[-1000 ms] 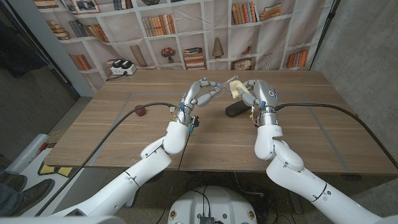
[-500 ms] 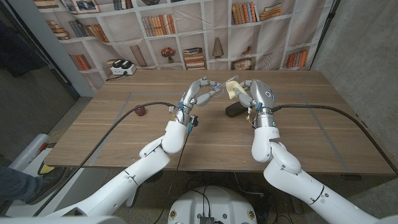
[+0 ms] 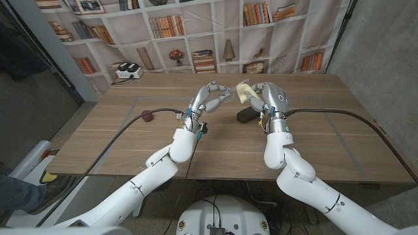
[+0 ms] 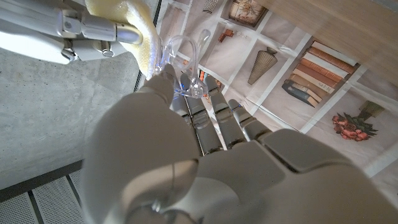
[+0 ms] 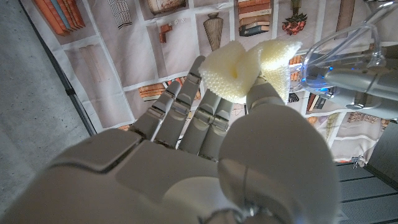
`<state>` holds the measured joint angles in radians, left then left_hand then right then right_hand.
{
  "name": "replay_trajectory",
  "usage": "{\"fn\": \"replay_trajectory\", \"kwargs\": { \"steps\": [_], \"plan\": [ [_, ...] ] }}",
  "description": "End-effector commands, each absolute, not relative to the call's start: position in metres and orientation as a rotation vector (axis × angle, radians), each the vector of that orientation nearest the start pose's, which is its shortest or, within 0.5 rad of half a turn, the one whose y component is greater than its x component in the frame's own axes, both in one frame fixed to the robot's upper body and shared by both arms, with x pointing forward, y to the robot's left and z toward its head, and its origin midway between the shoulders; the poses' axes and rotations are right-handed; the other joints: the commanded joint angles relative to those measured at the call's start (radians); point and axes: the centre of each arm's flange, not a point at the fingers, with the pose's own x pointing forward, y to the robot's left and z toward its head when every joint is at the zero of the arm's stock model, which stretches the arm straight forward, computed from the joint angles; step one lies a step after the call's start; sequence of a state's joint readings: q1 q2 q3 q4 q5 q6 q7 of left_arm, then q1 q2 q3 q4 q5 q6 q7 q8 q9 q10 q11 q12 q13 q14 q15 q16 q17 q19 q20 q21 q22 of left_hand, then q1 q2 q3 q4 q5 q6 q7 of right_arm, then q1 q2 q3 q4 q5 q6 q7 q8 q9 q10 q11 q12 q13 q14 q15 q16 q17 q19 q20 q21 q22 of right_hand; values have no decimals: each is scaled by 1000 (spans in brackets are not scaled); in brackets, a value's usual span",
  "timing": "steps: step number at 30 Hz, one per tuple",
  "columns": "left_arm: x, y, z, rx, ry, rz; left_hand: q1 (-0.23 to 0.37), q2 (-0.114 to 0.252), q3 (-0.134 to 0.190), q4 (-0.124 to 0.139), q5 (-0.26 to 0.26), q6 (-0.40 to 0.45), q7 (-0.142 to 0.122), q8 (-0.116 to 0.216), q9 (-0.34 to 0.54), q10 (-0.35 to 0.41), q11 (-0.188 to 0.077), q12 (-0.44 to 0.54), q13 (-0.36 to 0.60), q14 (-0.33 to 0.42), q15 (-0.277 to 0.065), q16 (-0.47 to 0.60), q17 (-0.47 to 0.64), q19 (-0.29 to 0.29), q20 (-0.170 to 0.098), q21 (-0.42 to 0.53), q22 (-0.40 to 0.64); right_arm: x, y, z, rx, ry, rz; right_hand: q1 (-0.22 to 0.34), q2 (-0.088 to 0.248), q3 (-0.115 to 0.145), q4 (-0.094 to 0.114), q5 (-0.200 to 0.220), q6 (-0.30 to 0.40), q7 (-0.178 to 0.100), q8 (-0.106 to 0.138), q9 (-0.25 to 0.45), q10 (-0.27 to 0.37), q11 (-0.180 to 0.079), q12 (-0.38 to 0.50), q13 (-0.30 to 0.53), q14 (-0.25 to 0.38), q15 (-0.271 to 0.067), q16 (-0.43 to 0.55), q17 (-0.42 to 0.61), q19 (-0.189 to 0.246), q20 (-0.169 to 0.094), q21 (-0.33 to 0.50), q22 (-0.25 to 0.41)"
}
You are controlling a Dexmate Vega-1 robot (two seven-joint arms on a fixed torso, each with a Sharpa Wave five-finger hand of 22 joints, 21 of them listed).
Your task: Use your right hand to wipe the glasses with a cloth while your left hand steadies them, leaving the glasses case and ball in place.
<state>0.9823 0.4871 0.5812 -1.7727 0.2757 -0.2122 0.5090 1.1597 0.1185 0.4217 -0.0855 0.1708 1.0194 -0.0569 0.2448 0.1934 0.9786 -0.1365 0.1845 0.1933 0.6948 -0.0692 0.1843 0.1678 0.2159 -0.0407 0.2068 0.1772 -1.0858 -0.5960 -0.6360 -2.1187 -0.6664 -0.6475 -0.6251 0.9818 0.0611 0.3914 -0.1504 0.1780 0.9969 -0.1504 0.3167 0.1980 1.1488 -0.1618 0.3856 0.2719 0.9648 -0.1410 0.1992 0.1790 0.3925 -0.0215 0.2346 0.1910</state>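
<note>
We judge the glasses (image 3: 230, 92) to be light, clear plastic, thin in the frame and easily bent or smeared, so they are best held by the frame or a temple arm and not by the lenses; they are raised above the middle of the wooden surface (image 3: 117, 140), towards its far side, pinched at the fingertips of our left hand (image 3: 208, 98), whose other fingers curl loosely beside them. In the left wrist view the transparent frame sits right at those fingertips. The cloth (image 3: 245, 91) looks soft and yellowish, bunched into a small wad that should give way under pressure and follow the lens curve, so light strokes ought to do. Our right hand (image 3: 269, 98) grips this cloth between thumb and fingers, closed around it, and holds it just beside the glasses; in the left wrist view cloth and frame appear to touch, though we cannot be sure of contact. The dark glasses case (image 3: 248, 115) lies on the surface below the right hand, and the small dark ball (image 3: 147, 117) rests well apart to the left.
</note>
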Motion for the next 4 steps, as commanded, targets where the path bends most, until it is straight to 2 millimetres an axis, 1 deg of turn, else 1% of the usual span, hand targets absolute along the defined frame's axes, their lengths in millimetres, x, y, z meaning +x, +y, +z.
{"fn": "replay_trajectory", "kwargs": {
  "steps": [1,4],
  "plan": [
    [528,114,-15,560,-1049,-43,-2,1,20,12,3,8,-1,3,5,40,-35,7,5,0,-86,0,3,-2,3,-2,2,489,-166,-20,-1002,-788,-554,16,22,7,3,4,79,-71,7,4,59,-50,4,3,11,-65,-2,4,0,8,-2,3],
    [529,113,-14,562,-1053,-48,-2,1,21,12,3,6,-1,2,5,40,-36,7,5,0,-86,0,3,-2,3,-2,2,489,-165,-21,-1000,-788,-560,16,22,7,3,4,79,-71,7,4,59,-50,4,3,11,-65,-2,4,0,8,-2,3]
  ]
}}
